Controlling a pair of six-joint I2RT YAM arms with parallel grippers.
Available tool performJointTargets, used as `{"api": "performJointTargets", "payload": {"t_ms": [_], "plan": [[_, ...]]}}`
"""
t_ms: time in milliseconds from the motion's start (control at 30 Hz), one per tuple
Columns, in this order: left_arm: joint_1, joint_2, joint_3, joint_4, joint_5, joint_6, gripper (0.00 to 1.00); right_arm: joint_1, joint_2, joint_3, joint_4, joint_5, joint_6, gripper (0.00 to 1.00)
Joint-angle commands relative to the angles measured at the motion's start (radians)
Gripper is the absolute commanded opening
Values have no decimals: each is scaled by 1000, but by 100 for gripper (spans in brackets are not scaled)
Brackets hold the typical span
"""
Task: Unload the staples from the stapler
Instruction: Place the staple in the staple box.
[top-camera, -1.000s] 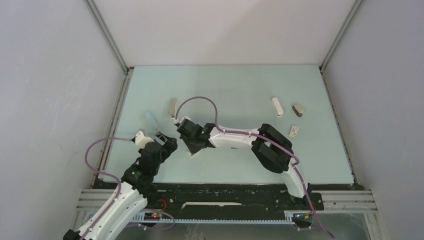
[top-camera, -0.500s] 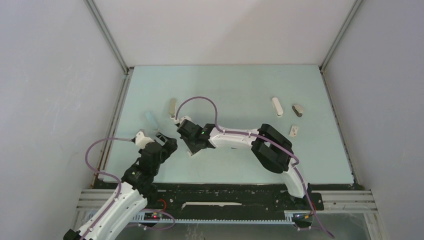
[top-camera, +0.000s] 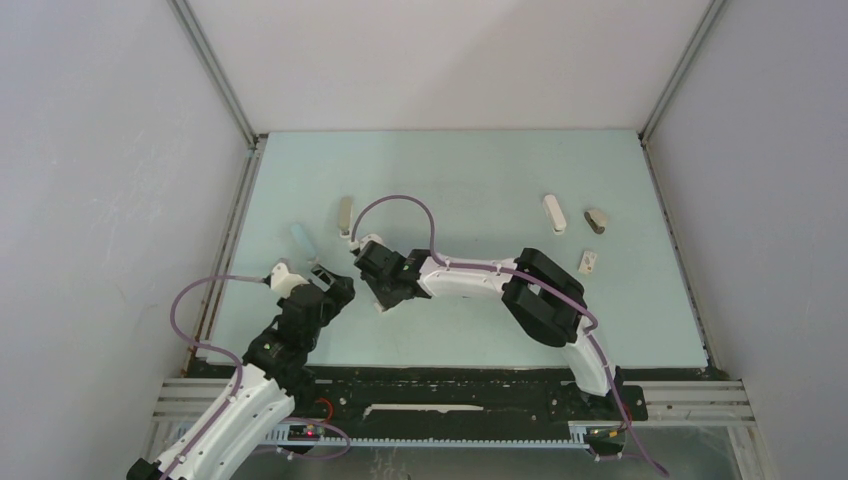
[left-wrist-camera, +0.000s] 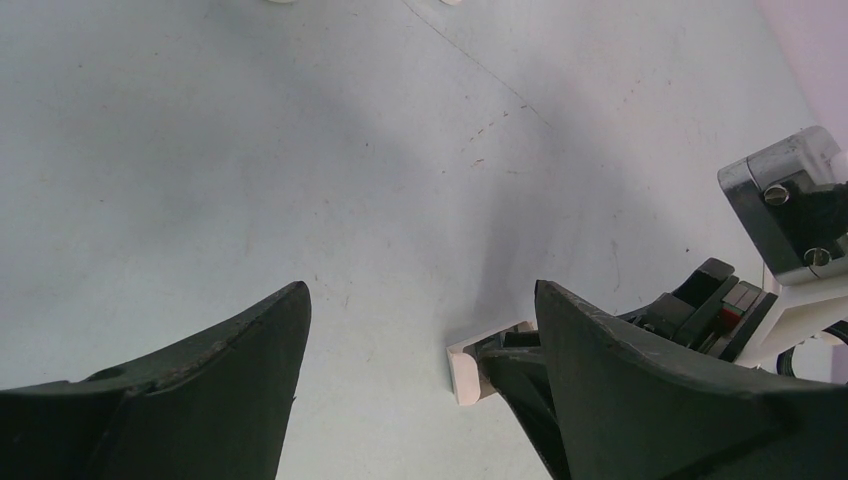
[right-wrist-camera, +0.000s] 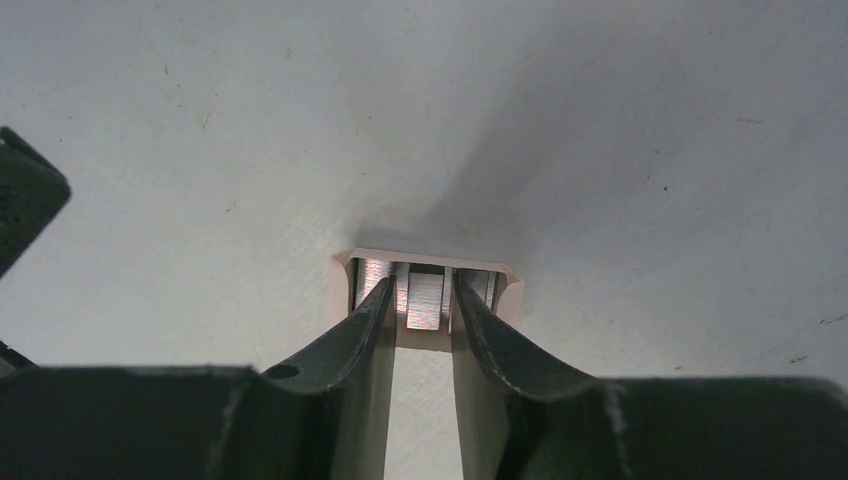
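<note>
A small peach box (right-wrist-camera: 428, 258) lies open on the pale green table, shiny metal strips inside. My right gripper (right-wrist-camera: 422, 287) is opening, its fingers in the box either side of a metal strip. I cannot tell whether that strip is staples; no loose dark staples show. In the top view the right gripper (top-camera: 383, 298) is over the box (top-camera: 379, 307) left of centre. My left gripper (top-camera: 325, 284) is open and empty just to its left. In the left wrist view (left-wrist-camera: 420, 292) the box's end (left-wrist-camera: 466, 370) sits by the right finger.
Small staplers lie around: a beige one (top-camera: 345, 213) and a light blue one (top-camera: 300, 237) at the back left, a white one (top-camera: 553, 213) and a grey-brown one (top-camera: 596, 220) at the right. A small white box (top-camera: 589, 261) lies near them.
My right gripper has shifted very slightly toward the near edge with its fingers in the box. The left arm has not moved.
</note>
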Motion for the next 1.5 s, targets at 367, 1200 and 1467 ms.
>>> {"api": "performJointTargets", "payload": {"t_ms": [367, 1200, 1467], "plan": [[8, -26, 11, 21, -2, 29, 89, 19, -125, 15, 27, 26, -89, 40], [10, -261, -29, 146, 118, 57, 100, -303, -571, -285, -184, -852, -685, 57], [10, -241, -47, 192, 145, 39, 100, -531, -676, -405, -181, -963, -714, 58]]}}
